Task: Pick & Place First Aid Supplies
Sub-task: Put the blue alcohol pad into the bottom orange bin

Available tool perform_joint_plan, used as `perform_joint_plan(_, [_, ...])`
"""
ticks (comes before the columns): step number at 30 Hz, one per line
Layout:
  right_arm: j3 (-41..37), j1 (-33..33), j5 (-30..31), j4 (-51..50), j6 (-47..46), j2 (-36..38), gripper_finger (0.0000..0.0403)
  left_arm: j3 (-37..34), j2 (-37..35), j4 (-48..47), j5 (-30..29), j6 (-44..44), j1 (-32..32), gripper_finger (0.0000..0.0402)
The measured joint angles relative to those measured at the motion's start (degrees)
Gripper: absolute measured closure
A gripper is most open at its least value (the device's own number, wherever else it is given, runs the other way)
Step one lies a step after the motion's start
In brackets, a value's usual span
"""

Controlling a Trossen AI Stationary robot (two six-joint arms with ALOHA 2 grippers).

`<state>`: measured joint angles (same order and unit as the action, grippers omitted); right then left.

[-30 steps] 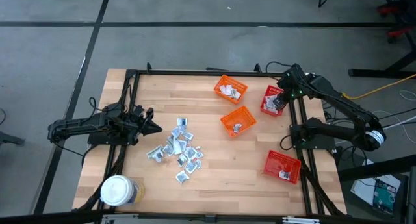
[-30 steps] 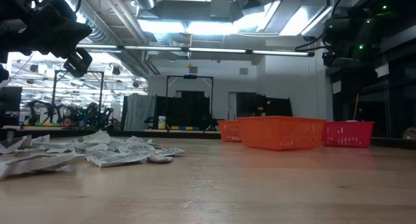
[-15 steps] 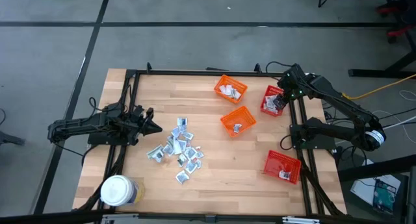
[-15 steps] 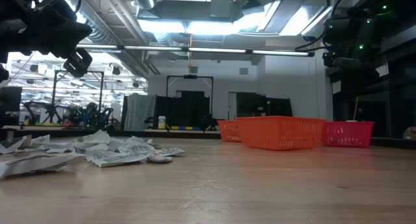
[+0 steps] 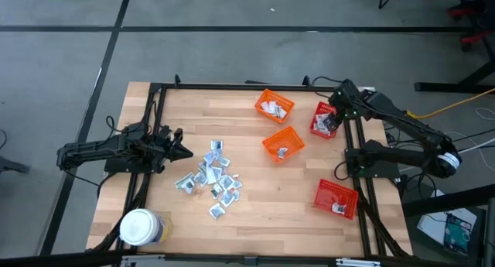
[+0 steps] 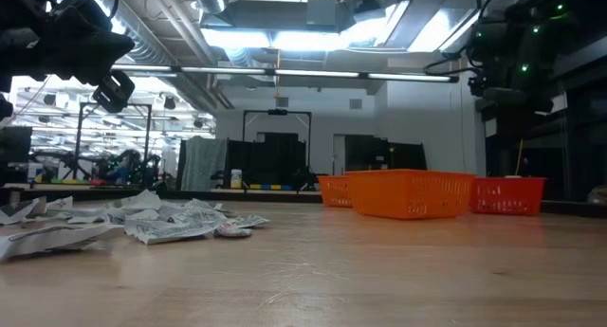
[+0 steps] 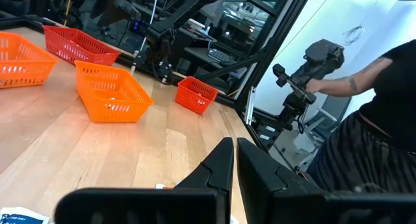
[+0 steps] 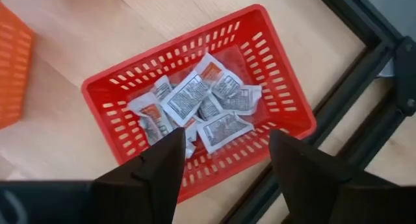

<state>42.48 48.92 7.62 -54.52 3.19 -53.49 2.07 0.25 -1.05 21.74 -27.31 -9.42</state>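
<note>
1. Sorting looks partly done: in the high view each of the four baskets holds some packets, namely the upper orange basket [image 5: 274,106], the lower orange basket [image 5: 283,145], the red basket [image 5: 324,119] at the upper right and a second red basket [image 5: 336,197] at the lower right.
2. A loose pile of first aid supplies [image 5: 210,178] lies on the surface [image 5: 263,205] left of centre in the high view, so a good share of the work appears to be left.
3. The right gripper [image 8: 221,162] hangs directly above the upper-right red basket with its fingers spread apart and nothing between them; several sachets [image 8: 198,110] lie in the basket below it.
4. The left gripper [image 5: 179,149] waits at the left of the high view, fingers together and holding nothing, just beside the pile's upper-left edge.
5. A white-lidded jar [image 5: 140,227] stands at the lower left.
</note>
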Motion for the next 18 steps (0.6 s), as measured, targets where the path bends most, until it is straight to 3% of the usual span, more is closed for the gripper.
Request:
perform_joint_plan(6, [1.94, -4.99, 1.45, 0.24, -5.47, -0.09, 0.0181, 0.0, -0.02, 0.01, 0.02, 0.0, 0.01, 0.0386])
perform_joint_plan(12, [6.89, -10.21, 9.39, 0.67, -4.16, -0.11, 0.0181, -0.02, 0.0, 0.0, 0.02, 0.0, 0.0, 0.0386])
perform_joint_plan(18, [11.97, -13.29, 10.38, 5.3, -3.14, -0.11, 0.0181, -0.01, 0.0, 0.01, 0.0, 0.0, -0.01, 0.0386])
